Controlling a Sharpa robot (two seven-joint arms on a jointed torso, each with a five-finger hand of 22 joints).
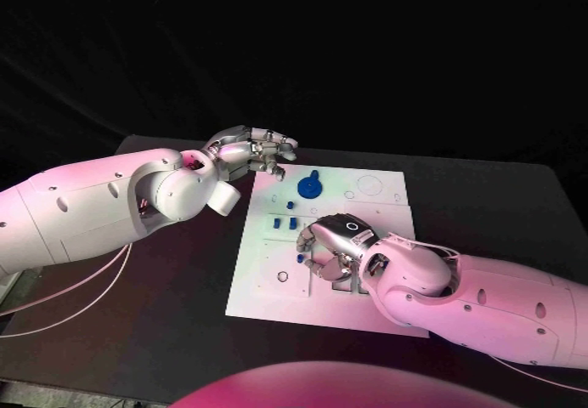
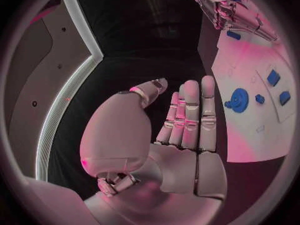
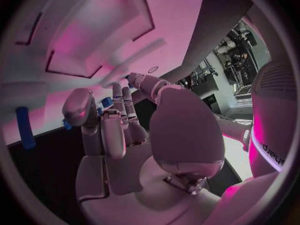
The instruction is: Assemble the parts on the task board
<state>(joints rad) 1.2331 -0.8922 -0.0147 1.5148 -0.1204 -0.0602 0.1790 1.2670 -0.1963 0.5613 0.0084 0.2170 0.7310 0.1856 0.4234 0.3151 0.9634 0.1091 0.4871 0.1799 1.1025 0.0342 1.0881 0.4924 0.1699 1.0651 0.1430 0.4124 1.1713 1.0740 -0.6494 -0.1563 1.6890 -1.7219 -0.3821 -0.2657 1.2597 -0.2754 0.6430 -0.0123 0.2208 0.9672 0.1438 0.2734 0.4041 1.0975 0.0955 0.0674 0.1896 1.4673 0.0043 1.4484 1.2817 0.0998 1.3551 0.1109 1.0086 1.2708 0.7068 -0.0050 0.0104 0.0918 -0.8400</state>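
The white task board (image 1: 380,212) lies in the middle of the table. A blue gear (image 1: 310,184) stands near its far edge, and small blue parts (image 1: 287,223) sit in its left half. My right hand (image 1: 333,246) hangs low over the board's middle with its fingers apart and pointing down, and a blue part (image 1: 300,242) lies just beside them. In the right wrist view a small blue part (image 3: 106,102) shows between its thumb and fingers, with nothing plainly gripped. My left hand (image 1: 251,149) floats off the board's far left corner, its fingers (image 2: 190,115) straight and holding nothing, with the gear (image 2: 238,100) beside them.
The black table (image 1: 172,323) surrounds the board. Outlined recesses (image 1: 370,181) mark the board's far right part. A long blue part (image 3: 25,127) lies on the board beside my right hand. White cables (image 1: 74,293) trail under my left arm.
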